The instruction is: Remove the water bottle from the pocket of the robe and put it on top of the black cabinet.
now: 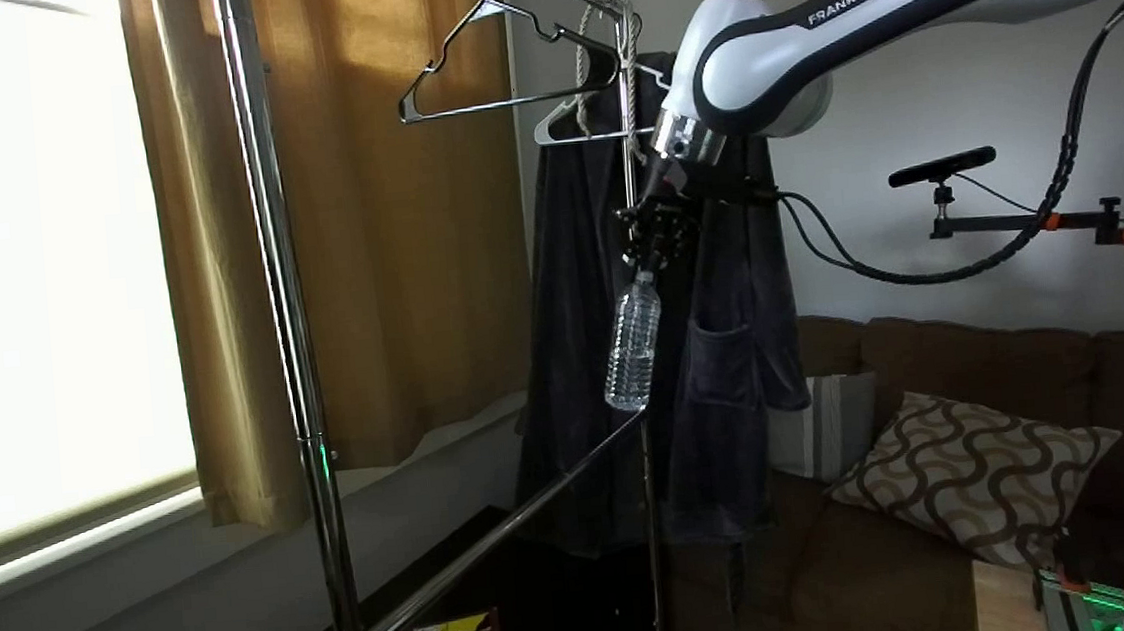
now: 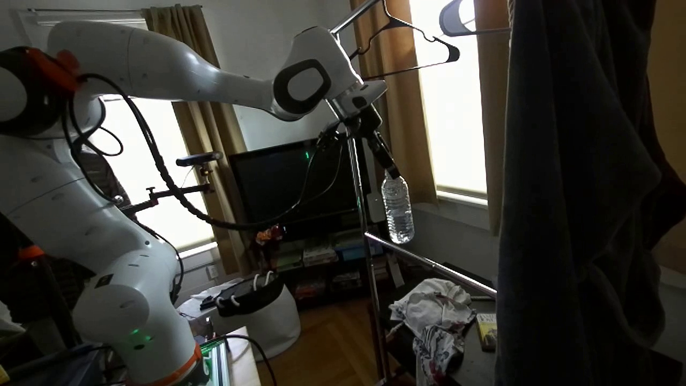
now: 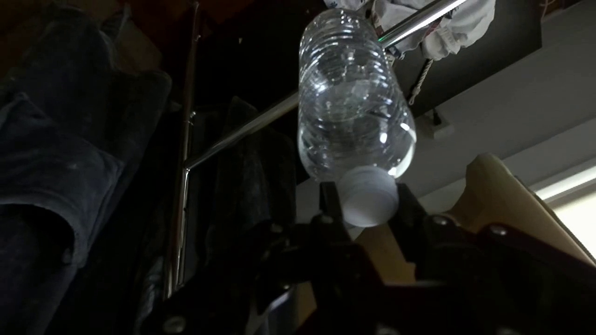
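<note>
My gripper [image 1: 650, 256] is shut on the white cap of the clear water bottle [image 1: 634, 345], which hangs tilted below it in the air. In an exterior view the gripper [image 2: 393, 170] holds the bottle [image 2: 398, 212] near the rack's lower bar. In the wrist view the fingers [image 3: 366, 188] sit on both sides of the cap, with the bottle [image 3: 351, 97] beyond. The dark robe [image 1: 575, 355] hangs behind the bottle; its pocket [image 1: 721, 363] is apart from the bottle. The robe also shows in an exterior view [image 2: 579, 214]. A low black cabinet top [image 2: 474, 367] lies below.
The metal rack's post [image 1: 290, 277] and lower bar [image 1: 508, 527] stand close to the bottle. An empty hanger [image 1: 510, 104] hangs above. White cloth [image 2: 434, 305] and a yellow-and-red box [image 2: 486, 329] lie on the cabinet. A tan curtain [image 1: 398, 268] and a sofa [image 1: 1007, 361] stand behind.
</note>
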{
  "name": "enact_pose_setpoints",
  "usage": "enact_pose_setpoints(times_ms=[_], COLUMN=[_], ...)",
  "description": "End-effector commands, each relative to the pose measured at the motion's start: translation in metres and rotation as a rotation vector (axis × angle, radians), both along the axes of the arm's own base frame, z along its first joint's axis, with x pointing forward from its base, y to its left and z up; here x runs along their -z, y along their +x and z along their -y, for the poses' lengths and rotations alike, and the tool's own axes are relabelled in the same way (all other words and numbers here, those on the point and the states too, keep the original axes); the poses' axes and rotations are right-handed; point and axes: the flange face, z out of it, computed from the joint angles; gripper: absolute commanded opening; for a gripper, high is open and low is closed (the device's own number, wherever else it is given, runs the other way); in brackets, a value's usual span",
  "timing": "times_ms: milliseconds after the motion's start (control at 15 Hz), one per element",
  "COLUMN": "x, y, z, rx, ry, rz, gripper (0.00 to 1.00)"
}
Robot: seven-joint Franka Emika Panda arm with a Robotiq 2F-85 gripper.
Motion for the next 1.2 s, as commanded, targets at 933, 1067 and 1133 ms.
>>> enact_pose_setpoints(times_ms=[933,1067,1133], x=[0.201,0.246,0.269], y=[-0.004,-0.017,-0.025], z=[-0.015,-0.024,-0.029], rx=[0.062,0.082,0.094], ry=[0.026,0.047,0.058], rz=[-0.104,-0.151,-0.189], gripper=[0.08,0.08,0.08])
